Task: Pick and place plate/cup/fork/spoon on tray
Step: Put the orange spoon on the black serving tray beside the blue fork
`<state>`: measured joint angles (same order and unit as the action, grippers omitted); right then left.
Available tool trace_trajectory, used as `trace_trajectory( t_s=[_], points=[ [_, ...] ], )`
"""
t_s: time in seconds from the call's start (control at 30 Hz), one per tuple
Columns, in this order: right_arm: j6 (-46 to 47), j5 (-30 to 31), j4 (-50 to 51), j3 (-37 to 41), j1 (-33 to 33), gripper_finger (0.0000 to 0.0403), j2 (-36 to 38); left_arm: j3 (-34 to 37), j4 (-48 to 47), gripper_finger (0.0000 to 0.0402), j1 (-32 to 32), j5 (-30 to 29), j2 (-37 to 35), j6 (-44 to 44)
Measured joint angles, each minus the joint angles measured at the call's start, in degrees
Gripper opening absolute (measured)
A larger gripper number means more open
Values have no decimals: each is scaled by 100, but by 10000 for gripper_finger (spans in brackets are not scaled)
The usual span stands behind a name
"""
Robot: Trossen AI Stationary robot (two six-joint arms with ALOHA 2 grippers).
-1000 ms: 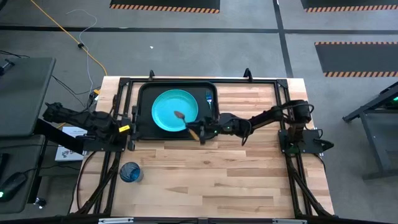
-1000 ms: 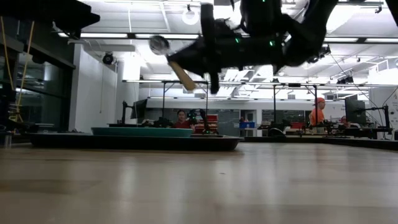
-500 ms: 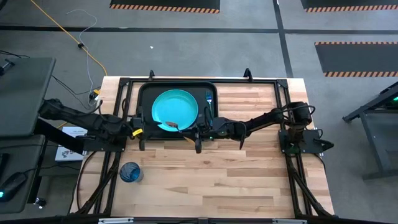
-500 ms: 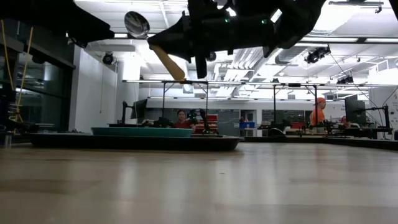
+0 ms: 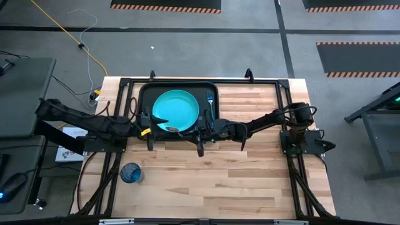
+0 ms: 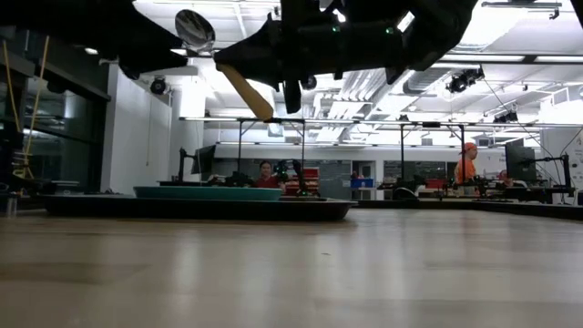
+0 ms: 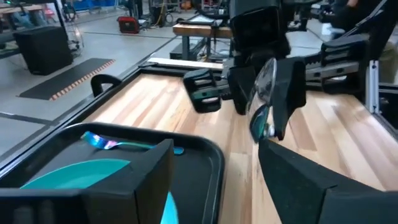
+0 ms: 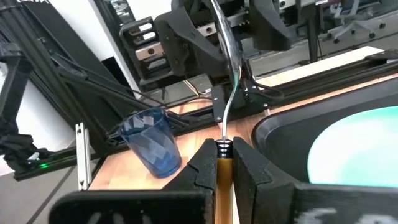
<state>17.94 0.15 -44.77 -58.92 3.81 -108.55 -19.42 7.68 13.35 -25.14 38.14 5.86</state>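
Since a second ago, swung spoon [image 5: 176, 129] toward tray's [image 5: 145, 91] near rim; right gripper [image 8: 225, 163] clamped on handle. Left gripper [image 5: 148, 127], seemingly apart, closing in: could collide, knocking spoon loose.

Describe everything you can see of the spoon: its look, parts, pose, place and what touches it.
The spoon has a shiny silver metal bowl and neck joined to an orange-tan handle. The right gripper is shut on the handle, holding it in the air above the near edge of the black tray, by the turquoise plate. Nothing else touches it.
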Motion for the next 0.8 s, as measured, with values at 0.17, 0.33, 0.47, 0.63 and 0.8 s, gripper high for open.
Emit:
trace_trajectory(
  t_s=[0.17, 0.33, 0.47, 0.63, 0.8],
  points=[
    [-25, -1, 147, 0, 0, 7, 0, 0, 709, 236, -101, 336, 365, -179],
    [-23, -1, 350, 2, 0, 7, 0, 0, 1033, 216, -101, 319, 434, -264],
    [-17, -1, 342, 2, 0, 7, 0, 0, 1017, 157, -101, 251, 430, -301],
    [-20, 19, 320, 2, -4, 7, 0, 0, 891, 47, -100, 246, 430, -405],
    [9, 38, 278, 7, -4, 7, 0, 0, 866, 10, -99, 236, 427, -500]
  ],
)
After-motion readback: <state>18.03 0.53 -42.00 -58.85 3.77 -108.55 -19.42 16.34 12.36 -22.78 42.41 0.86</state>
